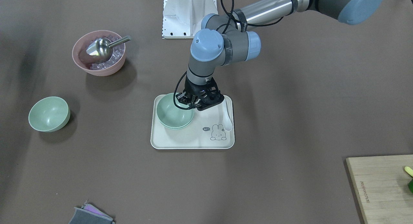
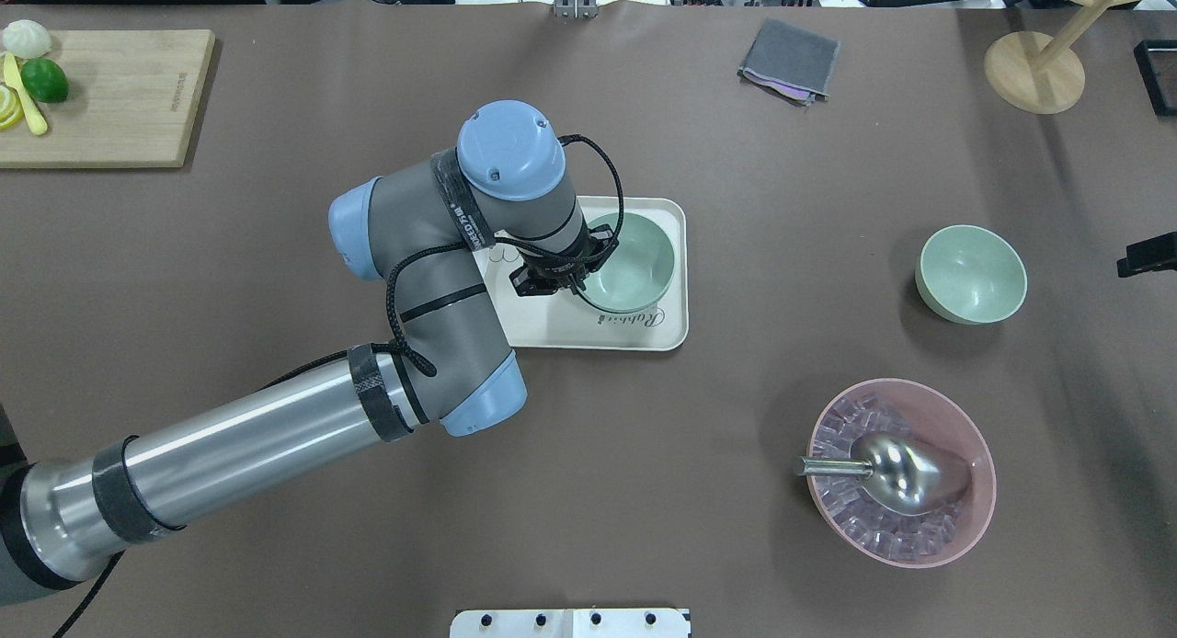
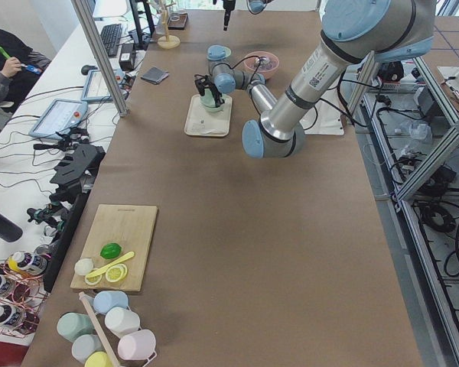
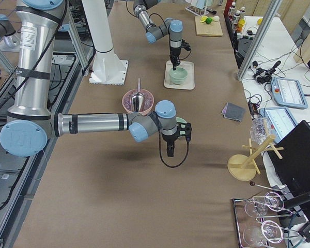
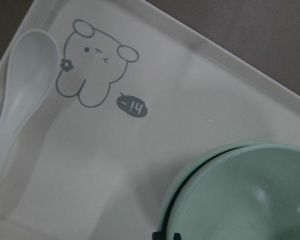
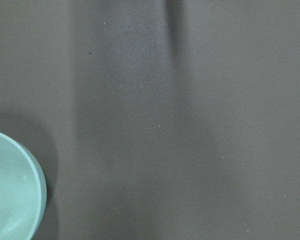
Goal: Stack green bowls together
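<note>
Green bowls [image 1: 175, 113], two nested mouth-up, sit on a tray [image 1: 190, 141] marked "hi~" and "Rabbit". Left gripper [image 1: 193, 101] is at their rim. It is nearly closed; whether the right gripper [image 4: 169, 152] is spread, I cannot tell.

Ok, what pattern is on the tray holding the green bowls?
Cream tray with a grey outline rabbit and a "hi" bubble; clearest in the left wrist view.

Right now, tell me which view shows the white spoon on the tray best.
Left wrist view: the spoon fills the frame's left, bowl and handle clear. Front-facing shows it small; overhead, the left arm hides it; side views are too distant.
</note>
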Motion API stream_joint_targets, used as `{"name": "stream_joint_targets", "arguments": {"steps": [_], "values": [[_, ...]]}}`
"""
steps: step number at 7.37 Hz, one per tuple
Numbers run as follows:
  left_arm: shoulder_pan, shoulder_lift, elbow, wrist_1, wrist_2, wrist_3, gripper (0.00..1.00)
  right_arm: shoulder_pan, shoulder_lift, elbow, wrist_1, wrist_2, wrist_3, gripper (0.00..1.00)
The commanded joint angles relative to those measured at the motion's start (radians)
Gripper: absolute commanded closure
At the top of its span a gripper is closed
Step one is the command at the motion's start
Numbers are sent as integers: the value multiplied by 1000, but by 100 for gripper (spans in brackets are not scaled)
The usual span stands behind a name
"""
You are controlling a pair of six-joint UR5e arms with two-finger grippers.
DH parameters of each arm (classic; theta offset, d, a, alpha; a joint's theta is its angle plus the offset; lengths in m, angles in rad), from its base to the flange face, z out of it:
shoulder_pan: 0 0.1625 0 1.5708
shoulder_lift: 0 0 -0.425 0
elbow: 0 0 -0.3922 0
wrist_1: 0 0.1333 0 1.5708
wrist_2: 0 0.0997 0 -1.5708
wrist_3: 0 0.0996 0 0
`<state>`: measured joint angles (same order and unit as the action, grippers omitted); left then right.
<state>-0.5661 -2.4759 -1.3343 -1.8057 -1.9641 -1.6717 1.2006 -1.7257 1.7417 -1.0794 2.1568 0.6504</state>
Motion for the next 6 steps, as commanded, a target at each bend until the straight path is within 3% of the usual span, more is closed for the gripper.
{"name": "stream_joint_targets", "arguments": {"steps": [1, 3, 4, 5, 6], "values": [[0, 0, -3, -3, -1, 4, 100, -1, 0, -1, -1, 0, 0, 0], [-2, 0, -14, -3, -1, 9, 100, 0, 0, -1, -1, 0, 0, 0], [-2, 0, -16, -3, -1, 10, 93, -1, 0, -1, 1, 0, 0, 0], [-2, 3, -20, -3, -1, 13, 39, -1, 0, -1, -1, 0, 0, 0], [-2, 3, -22, -1, 2, 13, 5, -1, 2, -1, -1, 0, 0, 0]]}}
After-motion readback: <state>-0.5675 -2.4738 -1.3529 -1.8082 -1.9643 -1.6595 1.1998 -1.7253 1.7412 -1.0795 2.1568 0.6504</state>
